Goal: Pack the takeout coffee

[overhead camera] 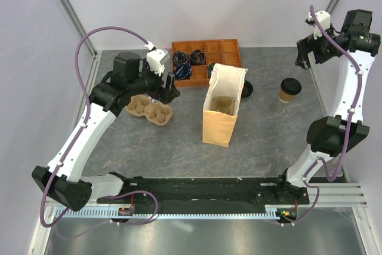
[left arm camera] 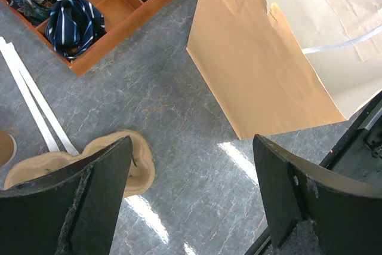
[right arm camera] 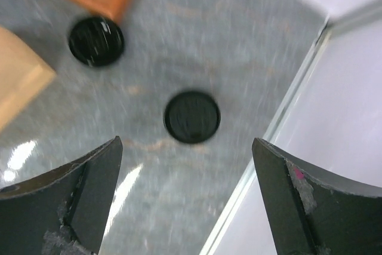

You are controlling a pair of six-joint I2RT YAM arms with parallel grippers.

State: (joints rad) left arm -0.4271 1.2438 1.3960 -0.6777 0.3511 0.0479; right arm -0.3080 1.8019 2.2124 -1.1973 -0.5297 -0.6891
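**A:** From above, where's the coffee (overhead camera: 290,89)?

**B:** Upright on the counter (overhead camera: 179,141), right of the bag (overhead camera: 224,104), with a loose lid (overhead camera: 246,88) between them. The right fingers (overhead camera: 301,58) hang just beyond it, far nearer than the left fingers (overhead camera: 170,92), which are over the carrier (overhead camera: 149,110).

**A:** What's in the containers?

**B:** The bag stands open with something tan low inside. I can't tell what. The tray (overhead camera: 206,42) has dark rolled cloth in a few compartments. The carrier's wells look empty.

**A:** Left wrist?

**B:** The fingers (left arm camera: 89,189) are spread wide and hold nothing. The carrier (left arm camera: 134,168) is beside one, the bag (left arm camera: 262,70) ahead. No coffee here.

**A:** Right wrist?

**B:** It's blurred. The fingers (right arm camera: 83,189) are wide apart and empty. The coffee (right arm camera: 191,117) shows lid-up, centred in the gap, its axis pointing at the camera. I'd judge a drop would straddle it, then it goes across to the bag (right arm camera: 18,76).
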